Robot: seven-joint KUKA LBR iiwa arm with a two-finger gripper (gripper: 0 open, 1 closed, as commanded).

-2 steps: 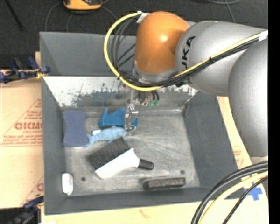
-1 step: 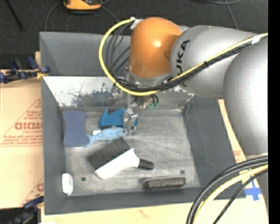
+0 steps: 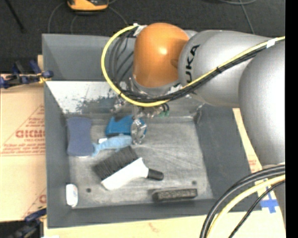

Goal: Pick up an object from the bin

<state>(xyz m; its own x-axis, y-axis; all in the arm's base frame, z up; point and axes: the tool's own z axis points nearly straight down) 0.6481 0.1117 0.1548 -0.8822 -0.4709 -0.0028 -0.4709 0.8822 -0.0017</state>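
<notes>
Camera view: gripper [image 3: 138, 131] low over the back-middle of the bin [image 3: 54, 148].
We cannot tell whether it is released or clenched. Just beside it lies an angular bright blue block [image 3: 118, 126], which we judge the likeliest pick. A pale blue strip [image 3: 111, 143] lies in front, then a bristly white-handled brush [image 3: 121, 170] and a flat blue sponge [image 3: 79, 135], all loose.

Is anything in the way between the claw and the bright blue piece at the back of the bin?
Nothing visible is. The claw hangs at the right edge of the blue piece, and nothing lies over that piece. A pale blue strip lies just in front of both; the brush is farther forward.
</notes>
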